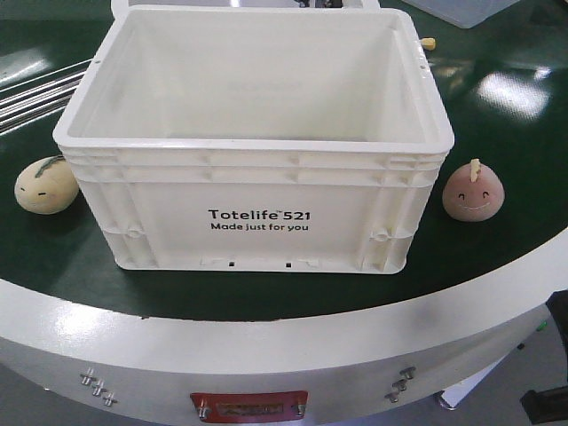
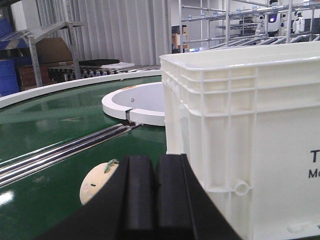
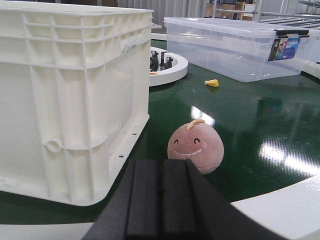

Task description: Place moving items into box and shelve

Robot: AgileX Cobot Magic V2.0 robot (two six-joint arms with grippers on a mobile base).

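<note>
green round table (image 1: 497,266) with a white box (image 1: 257,177) at centre frame and 1 toy on each side.
the open-topped box sits upright. the pale yellow-beige toy (image 1: 46,185) lies at middle left and the pinkish smiling toy (image 1: 474,192) at middle right, both on the table near the box walls. the left gripper (image 2: 156,165) and right gripper (image 3: 161,167) each show 2 black fingers pressed together, gripping nothing.

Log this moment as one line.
crate: nothing seen inside | yellow toy: outside, left of crate | pink toy: outside, right of crate | left gripper: shut | right gripper: shut
</note>
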